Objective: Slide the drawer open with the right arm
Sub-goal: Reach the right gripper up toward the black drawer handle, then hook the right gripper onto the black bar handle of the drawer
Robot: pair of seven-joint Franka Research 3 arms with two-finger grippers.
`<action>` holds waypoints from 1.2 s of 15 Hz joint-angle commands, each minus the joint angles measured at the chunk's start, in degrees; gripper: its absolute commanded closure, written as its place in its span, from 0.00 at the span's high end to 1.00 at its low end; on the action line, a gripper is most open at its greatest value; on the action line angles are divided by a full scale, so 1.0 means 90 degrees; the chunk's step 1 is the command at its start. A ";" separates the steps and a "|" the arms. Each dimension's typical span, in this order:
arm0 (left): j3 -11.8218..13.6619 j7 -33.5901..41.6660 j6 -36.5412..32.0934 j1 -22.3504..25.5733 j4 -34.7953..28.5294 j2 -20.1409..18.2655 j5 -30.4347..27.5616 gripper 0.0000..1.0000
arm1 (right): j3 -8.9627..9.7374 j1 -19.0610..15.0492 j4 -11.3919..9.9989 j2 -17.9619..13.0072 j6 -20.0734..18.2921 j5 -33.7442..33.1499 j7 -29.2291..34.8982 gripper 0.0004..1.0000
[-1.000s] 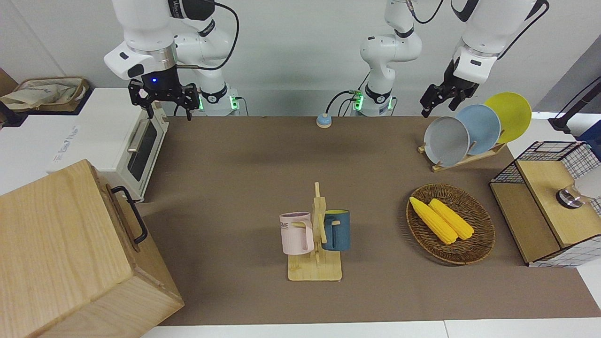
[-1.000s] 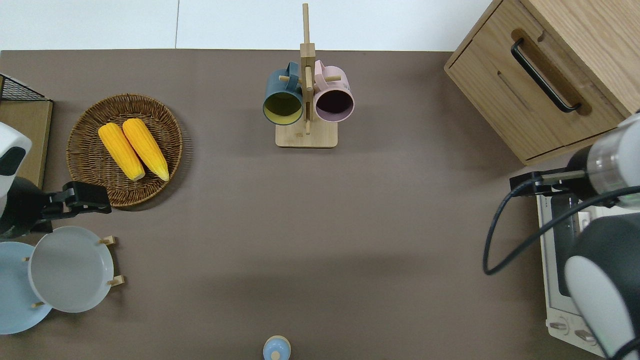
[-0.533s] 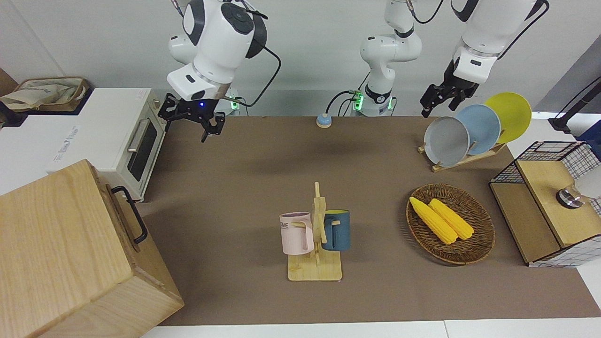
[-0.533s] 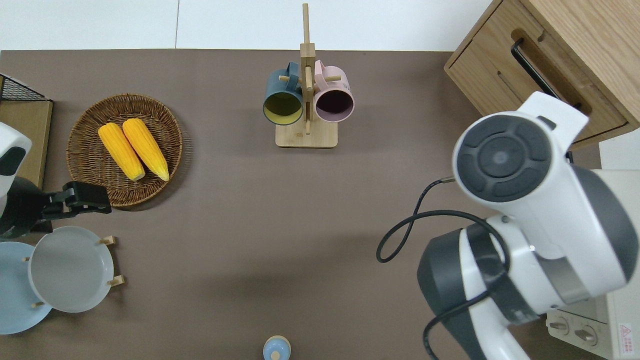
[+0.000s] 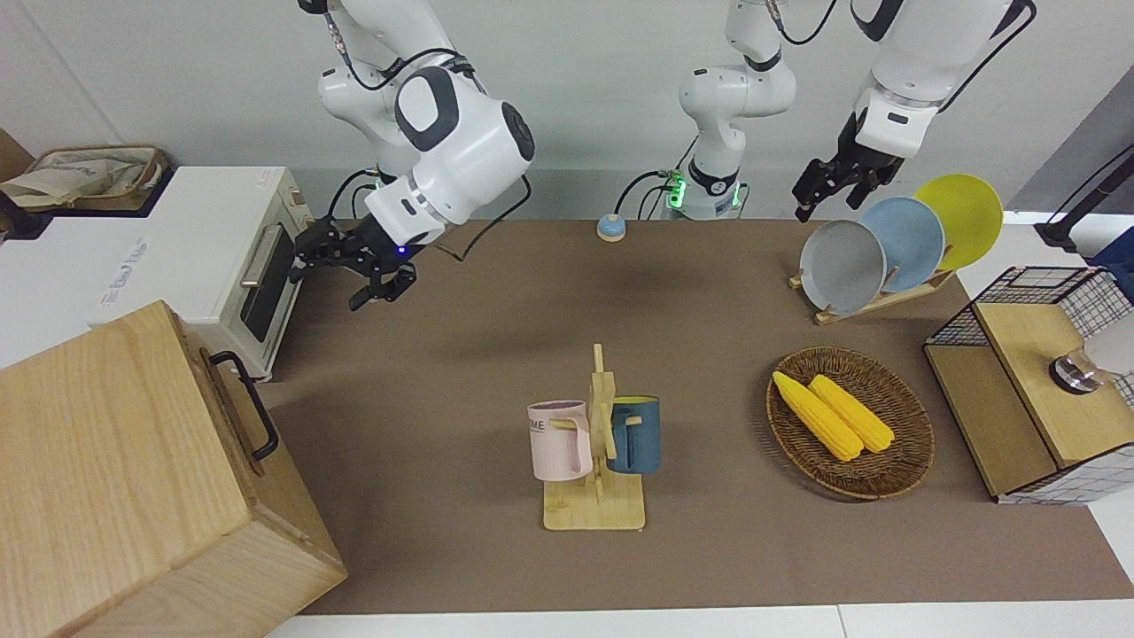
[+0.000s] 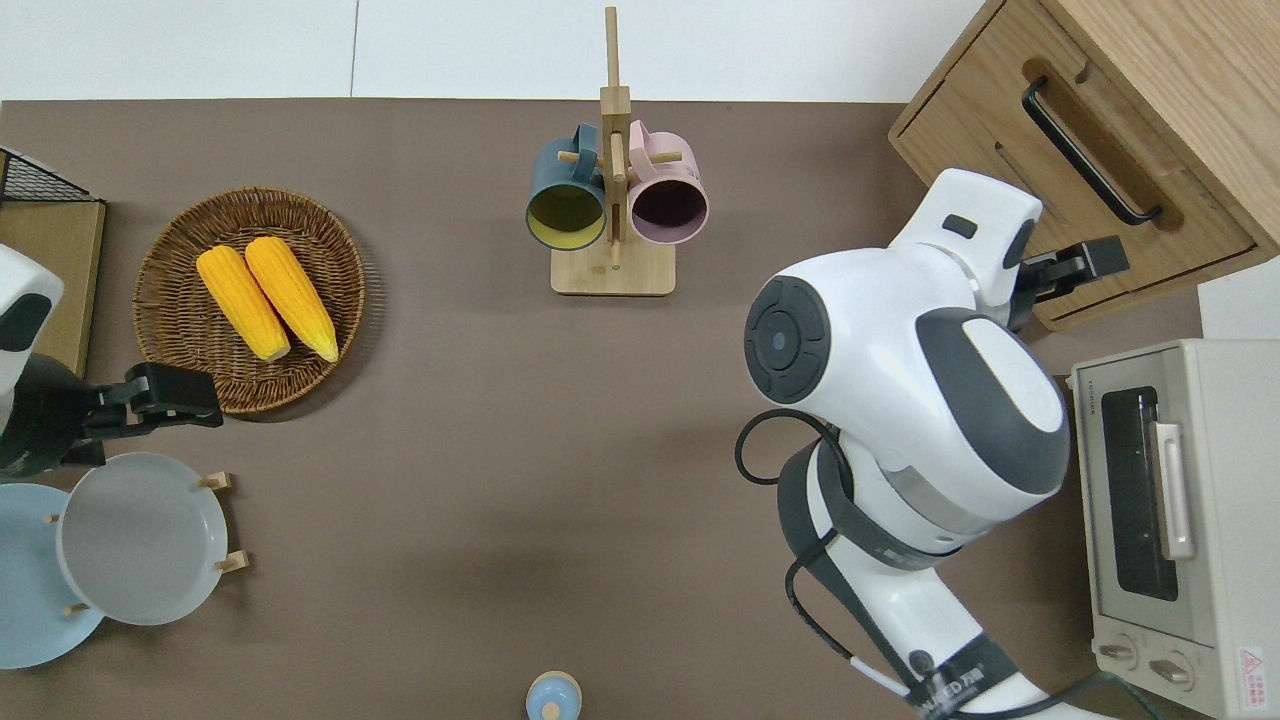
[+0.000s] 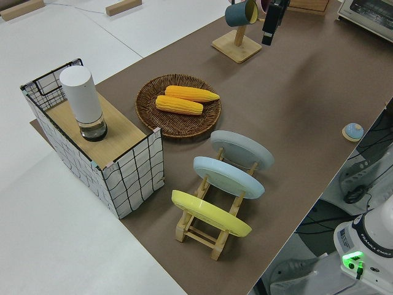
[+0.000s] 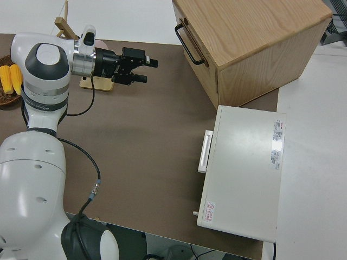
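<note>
One second on, the right pincer (image 6: 1095, 262) has swung from the toaster oven (image 6: 1170, 520) toward the drawer (image 6: 1060, 190), fingers apart, empty, just short of its handle (image 6: 1088, 152); left arm parked.

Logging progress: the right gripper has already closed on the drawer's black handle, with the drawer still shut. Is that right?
Not quite. The right gripper has not reached the handle: the right side view shows it in the air, clear of the handle and holding nothing. The drawer is shut, as you say.
</note>
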 commanded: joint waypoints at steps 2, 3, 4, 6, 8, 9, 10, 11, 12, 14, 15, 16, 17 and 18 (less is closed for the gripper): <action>0.0028 0.0056 -0.0099 -0.0008 0.0024 -0.0053 -0.0006 0.99 | -0.0016 0.0086 -0.0103 0.0492 0.0169 -0.1364 0.0543 0.98; 0.0028 0.0056 -0.0108 -0.0008 0.0024 -0.0053 -0.0006 0.99 | -0.0025 0.0076 -0.0123 0.0512 0.0324 -0.1491 0.0543 0.97; 0.0028 0.0056 -0.0108 -0.0008 0.0024 -0.0053 -0.0006 0.99 | -0.0054 0.0057 -0.0142 0.0550 0.0432 -0.1647 0.0543 0.97; 0.0028 0.0056 -0.0108 -0.0008 0.0024 -0.0053 -0.0006 0.99 | -0.0065 -0.0002 -0.0152 0.0735 0.0559 -0.2115 0.0553 0.97; 0.0028 0.0056 -0.0108 -0.0008 0.0024 -0.0053 -0.0006 0.99 | -0.0065 -0.0090 -0.0152 0.0843 0.0725 -0.2536 0.0562 0.97; 0.0028 0.0056 -0.0108 -0.0008 0.0024 -0.0053 -0.0006 0.99 | -0.0084 -0.0138 -0.0152 0.0882 0.0871 -0.2683 0.0562 0.96; 0.0028 0.0056 -0.0099 -0.0008 0.0024 -0.0053 -0.0006 0.99 | -0.0123 -0.0187 -0.0152 0.0931 0.1037 -0.2897 0.0562 0.96; 0.0028 0.0056 -0.0108 -0.0008 0.0024 -0.0053 -0.0006 0.99 | -0.0200 -0.0246 -0.0152 0.0951 0.1212 -0.3150 0.0562 0.95; 0.0028 0.0056 -0.0099 -0.0008 0.0024 -0.0053 -0.0006 0.99 | -0.0269 -0.0285 -0.0152 0.0971 0.1398 -0.3327 0.0562 0.94; 0.0028 0.0066 -0.0099 -0.0008 0.0024 -0.0053 -0.0006 0.99 | -0.0415 -0.0315 -0.0152 0.0990 0.1711 -0.3465 0.0562 0.92; 0.0028 0.0057 -0.0099 -0.0008 0.0024 -0.0053 -0.0006 0.99 | -0.0435 -0.0344 -0.0152 0.1010 0.1761 -0.3514 0.0562 0.92; 0.0028 0.0056 -0.0099 -0.0008 0.0024 -0.0053 -0.0006 0.99 | -0.0436 -0.0373 -0.0152 0.1019 0.1790 -0.3592 0.0562 0.92; 0.0028 0.0056 -0.0108 -0.0008 0.0024 -0.0053 -0.0006 0.99 | -0.0436 -0.0383 -0.0152 0.1039 0.1858 -0.3660 0.0572 0.92; 0.0028 0.0066 -0.0099 -0.0008 0.0024 -0.0053 -0.0006 0.99 | -0.0445 -0.0412 -0.0152 0.1049 0.1946 -0.3709 0.0601 0.91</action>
